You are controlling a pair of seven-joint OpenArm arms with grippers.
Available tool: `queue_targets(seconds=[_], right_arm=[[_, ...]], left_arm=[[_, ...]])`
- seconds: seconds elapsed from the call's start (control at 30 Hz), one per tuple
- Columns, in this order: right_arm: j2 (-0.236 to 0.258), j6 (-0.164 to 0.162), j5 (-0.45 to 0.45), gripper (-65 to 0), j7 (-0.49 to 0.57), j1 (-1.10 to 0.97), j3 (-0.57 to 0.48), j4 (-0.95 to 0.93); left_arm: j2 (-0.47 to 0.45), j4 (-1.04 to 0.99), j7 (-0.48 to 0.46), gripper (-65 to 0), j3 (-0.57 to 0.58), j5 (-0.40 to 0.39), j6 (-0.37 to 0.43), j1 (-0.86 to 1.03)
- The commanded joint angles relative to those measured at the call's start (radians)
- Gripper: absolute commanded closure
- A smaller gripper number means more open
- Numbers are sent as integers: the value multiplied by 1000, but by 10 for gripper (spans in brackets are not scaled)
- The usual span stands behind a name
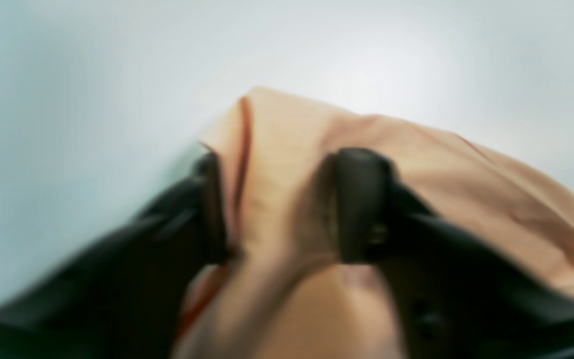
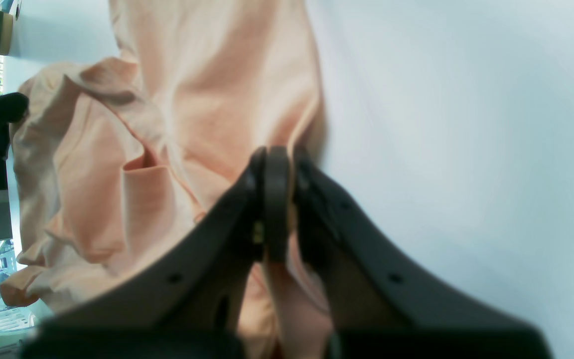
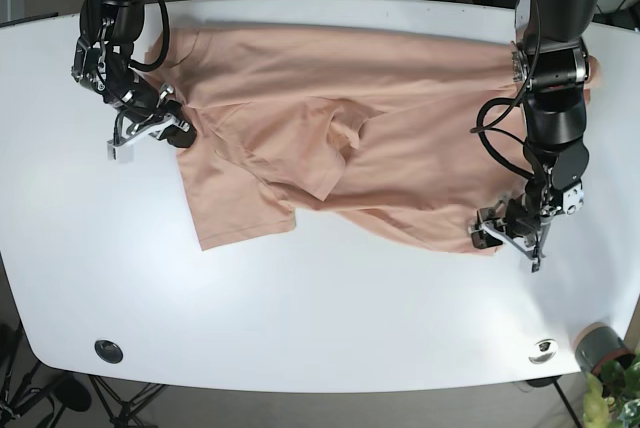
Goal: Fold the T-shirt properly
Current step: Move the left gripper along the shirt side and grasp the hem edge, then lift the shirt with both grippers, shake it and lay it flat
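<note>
A peach T-shirt (image 3: 330, 108) lies spread and rumpled across the white table, with one part folded over near its middle. At the left edge of the base view, my right gripper (image 3: 178, 128) grips the shirt's side. The right wrist view shows that gripper (image 2: 282, 152) shut on a thin fold of the T-shirt (image 2: 207, 75). My left gripper (image 3: 495, 235) sits at the shirt's lower right edge. Seen from the left wrist, the left gripper (image 1: 287, 159) has its fingers apart, and bunched T-shirt (image 1: 416, 164) cloth lies between them.
The white table (image 3: 300, 328) extends bare toward the front edge. A black round fitting (image 3: 108, 350) and a silver one (image 3: 543, 350) sit near that edge. A grey pot with a plant (image 3: 600, 348) stands at the front right corner.
</note>
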Motion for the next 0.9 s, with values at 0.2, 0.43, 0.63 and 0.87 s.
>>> queue_targets(seconds=[0.2,0.43,0.63,0.87], right_arm=[[11,12,18,0,12,16,3,22],[-8,12,19,0,9,13,3,31],[-14,12,14,0,7,5,3,114],[14,12,11,0,7,83,2,116]], left_arm=[[-43,19,-20,-8,-3,0,44,29],[-46,172,33,-3,-86,2,9,104],[-44,355,131,-3,-170,2,6,187],[-38,560,204,-3,-199,3,9,243]])
